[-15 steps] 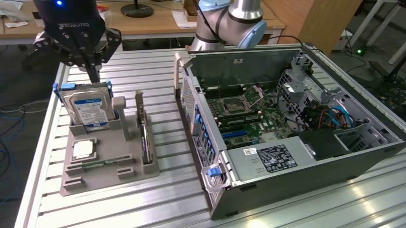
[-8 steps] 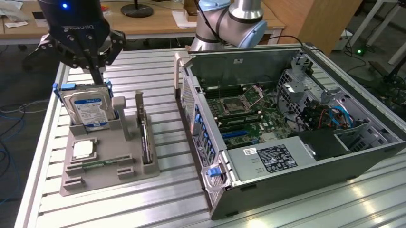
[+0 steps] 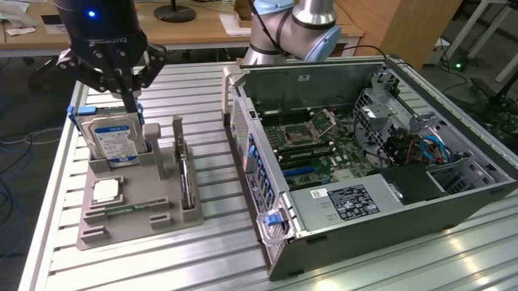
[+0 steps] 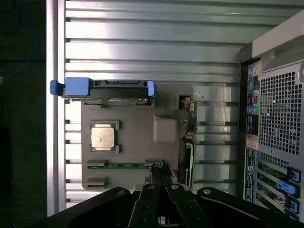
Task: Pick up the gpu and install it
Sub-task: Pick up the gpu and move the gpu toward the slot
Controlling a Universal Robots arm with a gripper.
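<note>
The gripper (image 3: 130, 100) hangs high over the slatted metal worktop (image 3: 218, 242), above the far end of a grey parts holder (image 3: 137, 221). Its two black fingers (image 3: 123, 85) are pressed together at the tips with nothing between them, so it has hold of nothing. In the wrist view the closed fingers of the gripper (image 4: 159, 190) point down towards the holder (image 4: 137, 118).

The gpu (image 3: 186, 179) stands on its long edge in a narrow slot on the side of the holder that faces the computer case (image 3: 372, 200). It is a thin dark card held between grey posts. It is lower than the gripper and towards the exterior view's right of it, well apart and untouched. Seen from the wrist camera, the gpu (image 4: 184, 154) shows edge-on as a dark strip along the holder's side, with its metal bracket end nearest the hard drive (image 4: 104, 90).

The holder lies near the worktop's edge on the exterior view's left. The hard drive (image 3: 113, 142), silver with a blue label, stands upright in the holder's far end, directly under the fingers in the exterior view. A square processor (image 3: 105, 191) lies flat and a green memory stick (image 3: 130, 209) stands on its long edge in the holder. The case lies open, its motherboard (image 3: 316, 145) facing up.
</note>
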